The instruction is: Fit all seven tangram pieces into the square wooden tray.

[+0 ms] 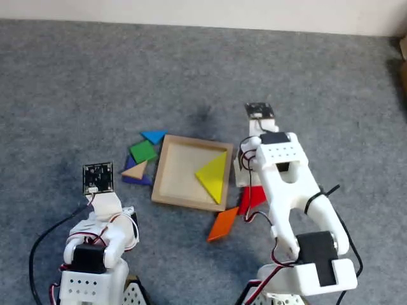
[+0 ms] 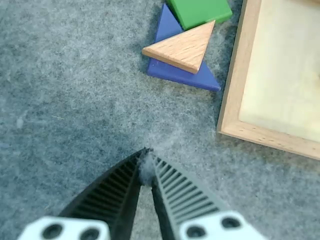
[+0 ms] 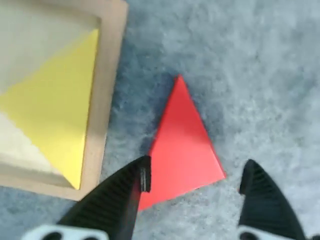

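Square wooden tray (image 1: 157,173) of pale wood with a raised rim, flat on the grey felt-like table cover (image 1: 76,82). Inside, flat against the rim on the side of the right gripper (image 3: 196,175): a large yellow triangle (image 1: 214,176). Outside, just beside that same rim: a large red triangle (image 3: 182,145), glossy, flat on the cover, apex pointing away from the gripper. Nearer the robot, an orange parallelogram (image 1: 223,223), touching or nearly touching the red piece (hard to tell from above). On the tray's other side, a cluster: a light blue triangle (image 1: 153,135), a green square (image 2: 199,10), a dark blue triangle (image 2: 180,75) and, stacked partly on top of that one, a bare-wood triangle (image 2: 184,47).

Right gripper spread wide above the red triangle's broad end, one finger over the edge nearest the tray, the other out past the outer corner; nothing gripped, contact not discernible. Left gripper (image 2: 146,156) pinched closed on nothing, tips together over bare cover, near a corner of the tray, short of the dark blue and bare-wood triangles and apart from both.
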Motion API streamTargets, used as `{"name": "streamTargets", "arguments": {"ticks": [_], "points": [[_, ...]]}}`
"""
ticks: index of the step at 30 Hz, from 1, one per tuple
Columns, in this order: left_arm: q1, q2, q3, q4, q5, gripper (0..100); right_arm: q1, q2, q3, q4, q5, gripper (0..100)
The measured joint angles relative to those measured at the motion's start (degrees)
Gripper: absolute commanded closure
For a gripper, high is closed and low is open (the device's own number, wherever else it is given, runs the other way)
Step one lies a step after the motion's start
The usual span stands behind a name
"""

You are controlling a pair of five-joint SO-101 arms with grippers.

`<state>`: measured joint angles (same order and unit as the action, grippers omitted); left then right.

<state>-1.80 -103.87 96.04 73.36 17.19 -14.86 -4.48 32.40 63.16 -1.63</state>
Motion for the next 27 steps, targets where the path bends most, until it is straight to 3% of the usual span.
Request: {"name": "streamTargets", "arguments": {"ticks": [15, 20, 27], "points": [[0.0, 0.0, 0.0, 0.0, 0.0, 99, -2.1, 5.5, 5.5, -6.3, -1.8, 70.8], [0.0, 0.0, 0.0, 0.0, 0.0, 99, -1.8, 5.7, 5.5, -6.3, -1.8, 80.6], [0.0, 0.0, 0.0, 0.0, 0.0, 99, -1.6, 5.7, 5.4, -6.3, -1.8, 81.8]]}}
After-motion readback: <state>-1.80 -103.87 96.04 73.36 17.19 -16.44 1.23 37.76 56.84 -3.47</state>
